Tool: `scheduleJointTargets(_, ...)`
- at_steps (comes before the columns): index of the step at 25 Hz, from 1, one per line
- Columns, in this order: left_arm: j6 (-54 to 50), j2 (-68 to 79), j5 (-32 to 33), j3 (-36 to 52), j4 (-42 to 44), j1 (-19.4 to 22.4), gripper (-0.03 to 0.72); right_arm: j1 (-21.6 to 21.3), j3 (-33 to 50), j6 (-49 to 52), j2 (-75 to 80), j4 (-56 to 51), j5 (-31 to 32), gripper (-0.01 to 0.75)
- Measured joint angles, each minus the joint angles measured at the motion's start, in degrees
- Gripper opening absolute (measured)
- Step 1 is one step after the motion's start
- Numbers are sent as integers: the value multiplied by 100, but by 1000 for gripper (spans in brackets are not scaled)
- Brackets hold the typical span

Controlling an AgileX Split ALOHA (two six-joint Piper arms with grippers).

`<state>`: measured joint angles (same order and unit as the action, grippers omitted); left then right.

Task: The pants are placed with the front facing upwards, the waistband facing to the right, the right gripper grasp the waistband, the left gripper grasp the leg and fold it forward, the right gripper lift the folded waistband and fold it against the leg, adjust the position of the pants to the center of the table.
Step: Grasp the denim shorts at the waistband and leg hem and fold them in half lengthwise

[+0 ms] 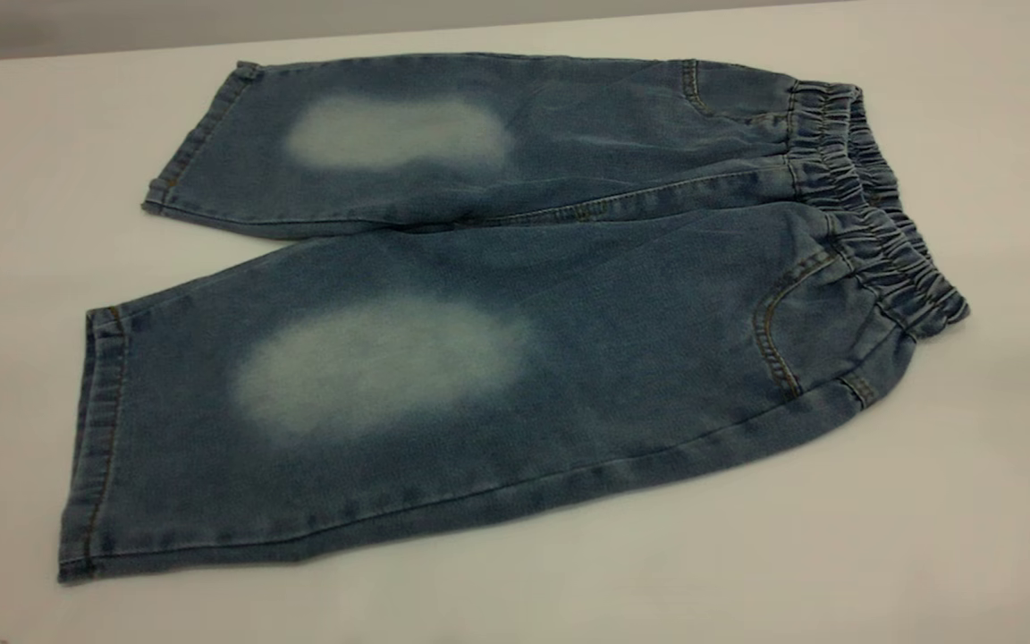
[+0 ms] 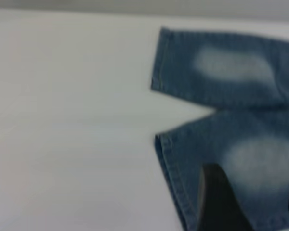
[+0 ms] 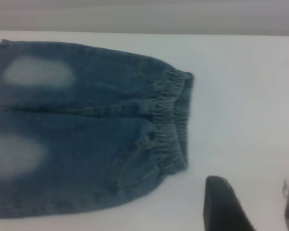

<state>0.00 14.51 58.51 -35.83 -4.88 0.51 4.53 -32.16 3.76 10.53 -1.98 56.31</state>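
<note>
Exterior view from near to far: bare white desk (image 1: pixel 747 572) up front, then the pants (image 1: pixel 479 358) lying flat, front side up, legs pointing left and the waistband (image 1: pixel 873 215) on the right. The near leg with its big faded oval comes first, the far leg sits behind it, and the two touch along the inseam. Can't read any brand tag or writing on the denim, just tan stitching. Nothing else is lying around, and there's open desk on every side, widest at the near right and past the waistband.

Left wrist view has the left gripper (image 2: pixel 253 199) held high, short of the near leg; one dark finger (image 2: pixel 216 202) and a sliver of the other at the picture edge stand well apart, so the jaws are spread and holding nothing. Right wrist view shows the right gripper (image 3: pixel 255 207) held high, well short of the waistband, jaws spread too, empty.
</note>
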Motion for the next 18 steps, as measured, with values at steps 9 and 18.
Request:
scheduleJointTargets(9,1399,2508,-420,-149,17,0,347,0,-103,-843,1959,-570,-710,240)
scheduleJointTargets(18,2622,4170,-1278,-149,-407,-5,347,0,-90,-858,3217,-944,-2100,240)
